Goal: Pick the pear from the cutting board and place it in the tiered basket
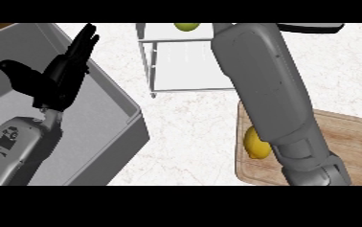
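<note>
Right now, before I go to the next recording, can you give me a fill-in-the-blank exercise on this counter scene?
1. The forearm that partly hides the yellow fruit on the cutting board is the robot's ____ one.
2. The robot hand with straight fingers, above the grey bin, is the ____ one.
3. The white basket stands at the view's ____ edge.

Missing words: right; left; top.

L hand (60, 80) open, fingers up; R forearm (265, 82) extended.
</note>
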Robot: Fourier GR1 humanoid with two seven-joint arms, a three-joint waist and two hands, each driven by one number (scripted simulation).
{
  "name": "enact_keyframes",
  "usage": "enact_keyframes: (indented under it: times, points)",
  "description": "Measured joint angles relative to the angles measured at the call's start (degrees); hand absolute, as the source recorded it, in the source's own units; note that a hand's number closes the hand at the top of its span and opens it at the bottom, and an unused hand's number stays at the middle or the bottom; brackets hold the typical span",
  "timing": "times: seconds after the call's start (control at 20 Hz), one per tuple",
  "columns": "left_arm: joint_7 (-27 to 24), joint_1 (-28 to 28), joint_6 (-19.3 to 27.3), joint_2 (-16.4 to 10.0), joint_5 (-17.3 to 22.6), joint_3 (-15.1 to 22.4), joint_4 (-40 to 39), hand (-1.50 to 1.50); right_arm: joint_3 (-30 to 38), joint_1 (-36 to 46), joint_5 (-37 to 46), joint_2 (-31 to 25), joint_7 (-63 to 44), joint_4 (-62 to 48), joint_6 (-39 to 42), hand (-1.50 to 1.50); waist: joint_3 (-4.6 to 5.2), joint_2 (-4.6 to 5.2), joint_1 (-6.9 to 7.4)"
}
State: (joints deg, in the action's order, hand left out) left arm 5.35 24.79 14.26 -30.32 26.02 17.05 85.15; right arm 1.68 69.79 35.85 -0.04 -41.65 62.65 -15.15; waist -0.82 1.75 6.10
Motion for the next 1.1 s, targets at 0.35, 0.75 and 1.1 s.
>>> enact_keyframes:
  times: [0.35, 0.75, 1.1]
  points:
    - [0.3, 0.5, 0.3, 0.0, -0.2, 0.5, -0.3, 0.00, -1.6, 4.2, -2.6, 0.0, 8.3, -7.4, -10.7, -1.50, -0.02, -0.01, 0.18]
    - [-1.0, -2.4, 0.7, -1.3, 0.1, -0.6, -0.3, 0.00, 2.5, 5.9, -2.6, -0.2, 8.2, -11.9, -23.2, -1.50, -0.48, -1.31, -2.92]
    - [-1.1, -6.1, 2.0, -2.6, 0.4, -1.9, 0.5, 0.00, 4.1, 1.9, -4.7, -4.5, 6.9, -9.1, -18.8, -1.50, -0.76, -2.65, -6.42]
